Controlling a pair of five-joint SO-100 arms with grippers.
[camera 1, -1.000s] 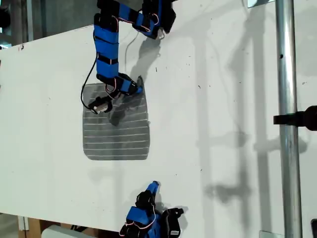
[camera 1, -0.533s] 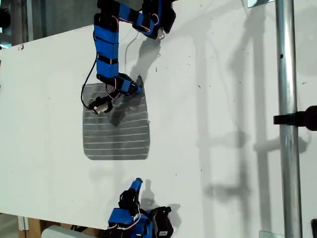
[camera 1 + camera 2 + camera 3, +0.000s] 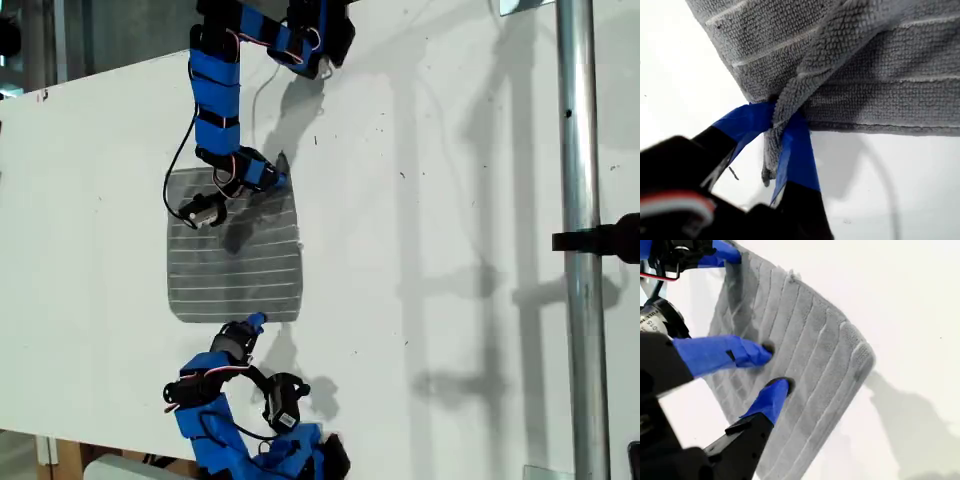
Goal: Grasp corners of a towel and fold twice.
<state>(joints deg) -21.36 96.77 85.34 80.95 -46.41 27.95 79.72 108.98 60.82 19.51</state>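
The grey striped towel (image 3: 235,260) lies flat on the white table (image 3: 450,180), left of centre in the exterior view. My first gripper (image 3: 278,180) reaches down from the top of that view and is shut on the towel's far right corner (image 3: 771,155), which bunches between the blue fingers (image 3: 799,150). My second gripper (image 3: 250,322) comes up from the bottom of the exterior view to the towel's near edge. It is open (image 3: 771,367), its fingertips (image 3: 752,352) hovering over the towel (image 3: 810,345) with nothing between them. The first gripper (image 3: 715,254) shows at the towel's far end.
A vertical metal pole (image 3: 580,250) with a black clamp (image 3: 600,240) stands at the exterior view's right. The table's edge runs along that view's left and top left. A black cable (image 3: 180,150) hangs beside the first arm.
The second arm has swung from the exterior view's bottom centre up and leftward to the towel's near edge. The first arm has held still, gripping the corner.
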